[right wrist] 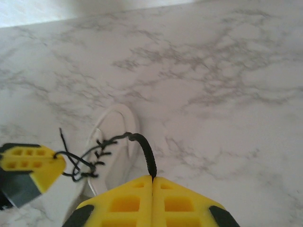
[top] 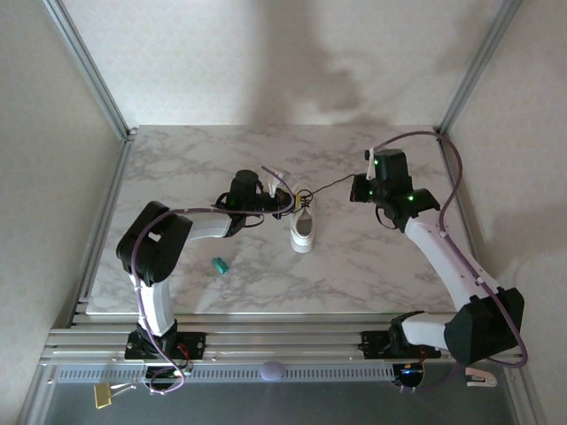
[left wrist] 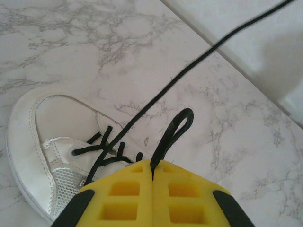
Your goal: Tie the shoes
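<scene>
Table (top: 372, 266): white marble-look top w/ grey veins, walled in on the left, right & back, metal rails along the near edge. Two things lay on it. A small white shoe (top: 303, 232) sat about mid-table, sole down, upright. Its black laces (left wrist: 111, 147) were undone, and one strand ran up off the top twd the right. A tiny teal bit (top: 220, 265) lay left of the shoe & nearer the front edge, well apart from it.

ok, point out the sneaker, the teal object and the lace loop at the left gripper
sneaker (top: 303, 235), top view, white near end.
teal object (top: 219, 265), top view, its middle.
lace loop (left wrist: 187, 112), left wrist view, top bend.
</scene>
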`<state>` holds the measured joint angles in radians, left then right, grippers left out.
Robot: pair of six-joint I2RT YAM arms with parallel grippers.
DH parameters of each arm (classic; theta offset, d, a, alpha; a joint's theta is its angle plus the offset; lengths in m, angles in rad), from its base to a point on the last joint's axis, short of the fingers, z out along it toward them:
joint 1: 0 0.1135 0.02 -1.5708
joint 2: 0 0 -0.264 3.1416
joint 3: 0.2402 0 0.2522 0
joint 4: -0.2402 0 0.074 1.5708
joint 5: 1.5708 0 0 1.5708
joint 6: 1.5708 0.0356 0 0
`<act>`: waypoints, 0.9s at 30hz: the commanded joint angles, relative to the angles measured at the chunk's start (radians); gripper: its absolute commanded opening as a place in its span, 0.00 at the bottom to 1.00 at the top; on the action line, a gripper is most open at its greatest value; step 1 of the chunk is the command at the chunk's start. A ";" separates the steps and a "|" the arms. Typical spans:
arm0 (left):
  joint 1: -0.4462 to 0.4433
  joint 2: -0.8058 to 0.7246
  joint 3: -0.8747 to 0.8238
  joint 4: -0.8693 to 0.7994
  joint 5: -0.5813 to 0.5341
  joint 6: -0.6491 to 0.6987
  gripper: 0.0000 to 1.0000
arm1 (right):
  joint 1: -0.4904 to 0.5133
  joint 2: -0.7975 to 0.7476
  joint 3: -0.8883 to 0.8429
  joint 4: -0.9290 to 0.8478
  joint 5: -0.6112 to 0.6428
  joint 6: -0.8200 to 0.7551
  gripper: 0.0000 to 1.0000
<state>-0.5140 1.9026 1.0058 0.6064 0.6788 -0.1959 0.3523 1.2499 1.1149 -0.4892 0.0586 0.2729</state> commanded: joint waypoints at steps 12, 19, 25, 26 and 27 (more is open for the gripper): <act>-0.008 -0.031 0.004 0.072 -0.040 -0.132 0.00 | 0.249 -0.281 -0.181 -0.133 -0.017 0.100 0.00; -0.008 -0.030 0.008 0.081 -0.060 -0.182 0.00 | 0.389 -0.271 -0.216 -0.050 -0.203 0.017 0.00; -0.008 -0.028 0.009 0.086 -0.056 -0.214 0.00 | 0.541 -0.136 -0.191 0.062 -0.230 -0.068 0.00; -0.006 -0.027 0.008 0.088 -0.055 -0.221 0.00 | 0.559 -0.108 -0.188 0.099 -0.230 -0.078 0.00; -0.007 -0.025 0.010 0.089 -0.055 -0.228 0.00 | 0.573 -0.082 -0.185 0.127 -0.230 -0.081 0.00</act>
<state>-0.5156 1.8950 1.0058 0.6559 0.6308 -0.3885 0.8913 1.1236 0.9131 -0.4713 -0.1436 0.2443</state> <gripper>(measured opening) 0.056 0.038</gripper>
